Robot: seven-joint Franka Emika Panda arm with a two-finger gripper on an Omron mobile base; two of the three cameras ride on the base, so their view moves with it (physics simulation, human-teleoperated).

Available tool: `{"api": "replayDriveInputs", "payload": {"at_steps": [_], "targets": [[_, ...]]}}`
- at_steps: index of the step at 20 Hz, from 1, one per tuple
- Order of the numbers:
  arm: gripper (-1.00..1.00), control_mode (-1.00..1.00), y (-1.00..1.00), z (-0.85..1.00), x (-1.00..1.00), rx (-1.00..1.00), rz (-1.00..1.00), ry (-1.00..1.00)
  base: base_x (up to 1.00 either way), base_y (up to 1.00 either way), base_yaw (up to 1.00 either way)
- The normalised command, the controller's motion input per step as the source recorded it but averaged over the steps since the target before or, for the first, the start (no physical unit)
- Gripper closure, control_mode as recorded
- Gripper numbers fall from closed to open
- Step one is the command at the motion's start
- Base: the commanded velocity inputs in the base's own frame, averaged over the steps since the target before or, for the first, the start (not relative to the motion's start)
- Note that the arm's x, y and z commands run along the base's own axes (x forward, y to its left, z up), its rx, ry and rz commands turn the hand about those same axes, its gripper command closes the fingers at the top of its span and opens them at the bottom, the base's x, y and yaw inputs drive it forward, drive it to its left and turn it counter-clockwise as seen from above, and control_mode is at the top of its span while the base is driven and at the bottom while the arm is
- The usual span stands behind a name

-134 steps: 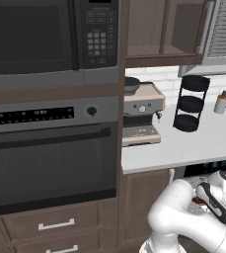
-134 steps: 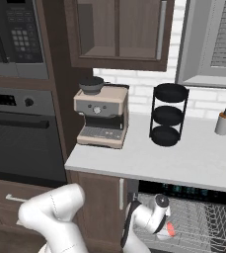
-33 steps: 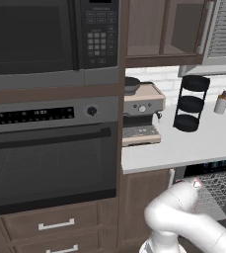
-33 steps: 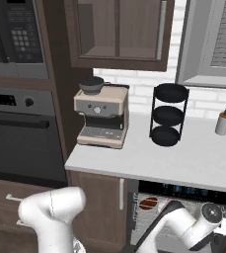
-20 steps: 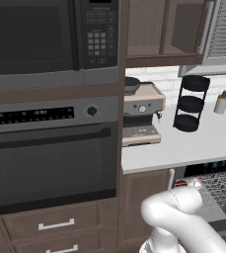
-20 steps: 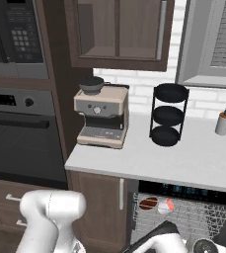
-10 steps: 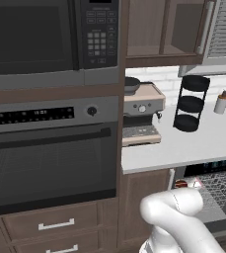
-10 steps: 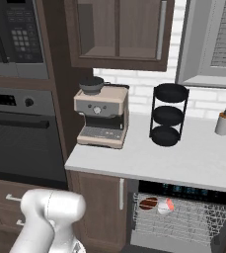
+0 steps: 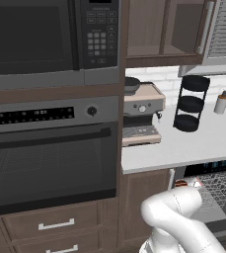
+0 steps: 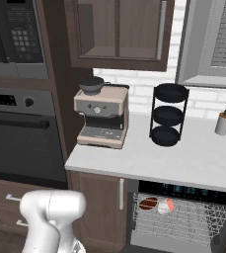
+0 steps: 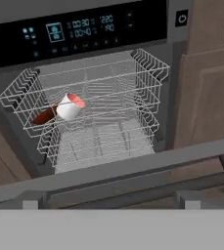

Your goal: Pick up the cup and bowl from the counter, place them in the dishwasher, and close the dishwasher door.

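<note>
From the right base view, the black oven (image 10: 16,148) fills the far left under the microwave (image 10: 11,37); next comes the pale worktop (image 10: 183,160), carrying a beige coffee machine (image 10: 102,118), then the black three-tier rack (image 10: 168,114), then a small bottle (image 10: 223,121) at the far right; below the worktop the dishwasher (image 10: 183,217) stands open, its dark control strip (image 10: 188,190) lit with blue-green marks, its grey wire rack (image 10: 183,220) pulled forward; at the rack's left end the bowl (image 10: 148,203) lies with the cup (image 10: 165,206) touching its right side; the white arm (image 10: 50,217) rises at lower left. In the hand view the bowl (image 11: 45,116) sits low at the left of the rack (image 11: 108,107); the cup (image 11: 70,107) lies on its side just right of it, its reddish inside facing up and right; the dishwasher door (image 11: 113,168) runs as a grey edge across the bottom, lowered; brown cabinet fronts (image 11: 209,78) stand at the right. The claw is spread wide and holds nothing.
</note>
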Motion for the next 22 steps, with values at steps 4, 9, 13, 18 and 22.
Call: {"api": "replayDriveInputs", "payload": {"at_steps": [4,9,13,18,22], "targets": [[-1.0,-1.0,-0.1,-1.0,-0.28,-0.09,0.11,-0.38,0.0,0.0,0.0],[-1.0,-1.0,-0.2,-1.0,-0.21,-0.1,0.09,-0.14,0.0,0.0,0.0],[-1.0,-1.0,0.17,-0.7,0.18,-0.12,0.13,-0.1,0.0,0.0,0.0],[-1.0,-1.0,0.0,-0.75,0.46,0.0,0.08,-0.17,0.0,0.0,0.0],[-1.0,-1.0,0.0,-1.0,0.44,0.07,0.0,-0.16,0.0,0.0,0.0]]}}
